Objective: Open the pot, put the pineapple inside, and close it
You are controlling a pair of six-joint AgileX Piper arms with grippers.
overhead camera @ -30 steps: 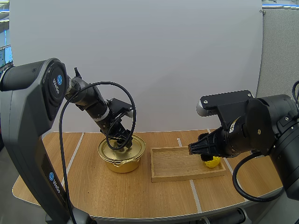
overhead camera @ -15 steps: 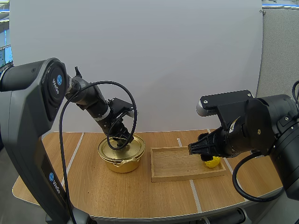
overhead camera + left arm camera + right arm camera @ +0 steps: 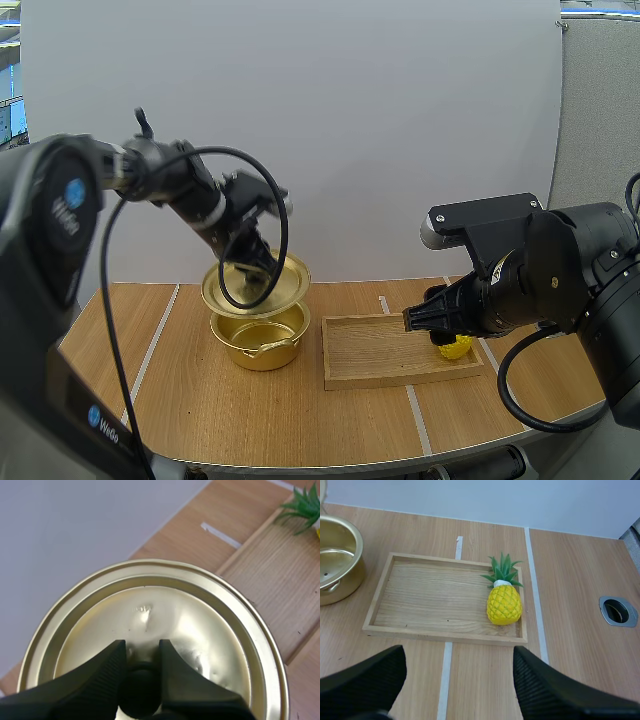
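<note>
The gold pot [image 3: 260,340] stands uncovered on the table left of the wooden tray [image 3: 370,350]. Its gold lid [image 3: 255,283] hangs tilted just above it. My left gripper [image 3: 250,262] is shut on the lid's black knob [image 3: 140,687], with both fingers pinching it over the lid [image 3: 200,625]. The yellow pineapple [image 3: 504,602] lies at the right end of the tray [image 3: 420,595], leaves pointing away. My right gripper [image 3: 457,672] is open above the tray's near edge, holding nothing. In the high view the pineapple [image 3: 458,346] is partly hidden behind the right arm.
The open pot [image 3: 335,560] sits beside the tray's left end. White tape lines [image 3: 532,580] run across the wooden table. A round metal hole [image 3: 618,611] is set in the table right of the tray. The table's front edge [image 3: 330,462] curves close by.
My left gripper closed on the lid's knob and raised the lid off the pot. The right arm and pineapple have not moved.
</note>
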